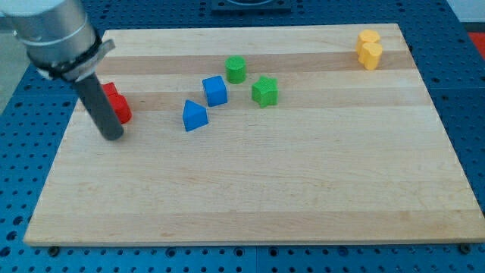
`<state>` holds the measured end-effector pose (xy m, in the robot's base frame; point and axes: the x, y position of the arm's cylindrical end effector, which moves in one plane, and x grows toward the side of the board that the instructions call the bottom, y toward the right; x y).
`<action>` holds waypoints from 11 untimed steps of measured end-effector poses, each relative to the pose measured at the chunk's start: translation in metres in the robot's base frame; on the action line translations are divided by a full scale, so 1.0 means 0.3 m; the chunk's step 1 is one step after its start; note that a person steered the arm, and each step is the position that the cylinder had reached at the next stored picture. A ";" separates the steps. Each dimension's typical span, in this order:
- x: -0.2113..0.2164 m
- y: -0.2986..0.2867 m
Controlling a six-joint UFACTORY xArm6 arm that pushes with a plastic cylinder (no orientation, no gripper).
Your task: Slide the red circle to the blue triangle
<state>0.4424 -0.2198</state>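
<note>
The red blocks (117, 104) sit at the view's left of the wooden board, partly hidden behind my rod; which is the circle I cannot tell. The blue triangle (194, 116) lies to their right, near the board's middle left. My tip (113, 135) rests on the board just below and in front of the red blocks, to the left of the blue triangle.
A blue cube (215, 90) sits up and right of the triangle. A green cylinder (236, 70) and a green star-like block (264, 91) lie further right. Two yellow blocks (369, 49) sit at the top right corner of the board (250, 189).
</note>
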 end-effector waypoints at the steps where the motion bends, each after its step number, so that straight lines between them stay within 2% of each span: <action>1: -0.103 0.012; 2: -0.153 0.021; 3: -0.123 0.021; 4: 0.095 -0.096; 5: 0.201 -0.282; 6: 0.177 -0.283; 7: -0.116 -0.279; 8: -0.520 -0.246; 9: -0.654 -0.203; 10: -0.296 -0.056; 11: -0.263 -0.047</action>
<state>0.3634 -0.2341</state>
